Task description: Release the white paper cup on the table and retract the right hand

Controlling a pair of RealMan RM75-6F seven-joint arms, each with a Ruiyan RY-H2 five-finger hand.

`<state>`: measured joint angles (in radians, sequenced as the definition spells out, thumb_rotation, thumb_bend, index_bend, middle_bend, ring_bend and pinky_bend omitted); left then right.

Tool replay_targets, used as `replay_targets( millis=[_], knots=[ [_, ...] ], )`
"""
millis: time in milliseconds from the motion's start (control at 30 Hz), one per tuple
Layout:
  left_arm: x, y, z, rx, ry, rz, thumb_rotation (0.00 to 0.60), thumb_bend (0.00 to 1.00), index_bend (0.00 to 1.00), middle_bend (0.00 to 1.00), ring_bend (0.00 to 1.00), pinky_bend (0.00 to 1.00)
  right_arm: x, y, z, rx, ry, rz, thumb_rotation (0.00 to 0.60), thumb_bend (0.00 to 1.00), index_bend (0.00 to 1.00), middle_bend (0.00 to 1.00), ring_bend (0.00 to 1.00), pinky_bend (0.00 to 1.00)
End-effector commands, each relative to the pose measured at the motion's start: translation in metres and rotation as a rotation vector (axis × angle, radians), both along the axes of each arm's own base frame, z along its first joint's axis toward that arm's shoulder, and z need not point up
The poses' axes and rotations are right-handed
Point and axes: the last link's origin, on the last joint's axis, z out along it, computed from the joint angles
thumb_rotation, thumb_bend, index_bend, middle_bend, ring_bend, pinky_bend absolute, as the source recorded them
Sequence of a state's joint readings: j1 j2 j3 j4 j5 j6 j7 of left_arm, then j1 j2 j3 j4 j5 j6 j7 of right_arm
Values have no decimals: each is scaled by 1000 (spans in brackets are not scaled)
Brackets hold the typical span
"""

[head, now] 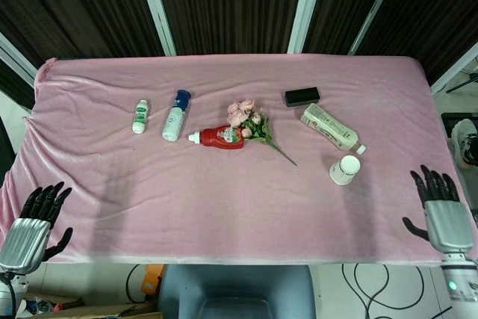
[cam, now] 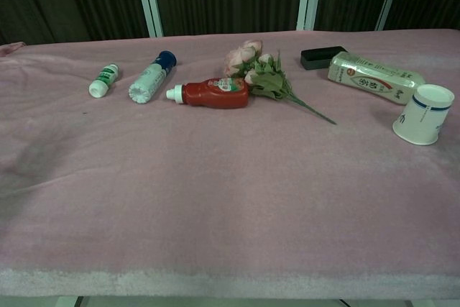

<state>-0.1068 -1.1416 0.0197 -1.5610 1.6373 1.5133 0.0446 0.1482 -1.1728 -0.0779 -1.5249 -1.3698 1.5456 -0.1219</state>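
Note:
The white paper cup (head: 345, 169) (cam: 424, 114) stands alone on the pink cloth at the right, upside down, just below the pale drink bottle (head: 329, 127). My right hand (head: 444, 216) is off the table's front right corner, fingers spread, holding nothing and well clear of the cup. My left hand (head: 31, 223) hangs off the front left corner, also with fingers apart and nothing in it. The chest view shows neither hand.
On the cloth lie a small white bottle (head: 140, 116), a blue-capped tube (head: 176, 116), a red ketchup bottle (head: 220, 137), a bunch of pink flowers (head: 252, 125) and a black box (head: 302, 96). The table (head: 224, 207) has bare cloth along its front.

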Motion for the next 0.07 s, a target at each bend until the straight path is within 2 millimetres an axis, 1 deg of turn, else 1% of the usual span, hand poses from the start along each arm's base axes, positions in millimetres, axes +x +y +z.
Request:
replay_targets(
  millis=[33, 67],
  knots=[
    [1, 0, 0, 4, 1, -6, 600, 404, 0, 0, 4, 58, -5, 13, -1, 28, -19, 24, 600, 342, 0, 0, 0, 0],
    [1, -1, 0, 6, 3, -6, 600, 404, 0, 0, 4, 58, -4, 13, -1, 31, -18, 28, 600, 342, 0, 0, 0, 0]
  ],
)
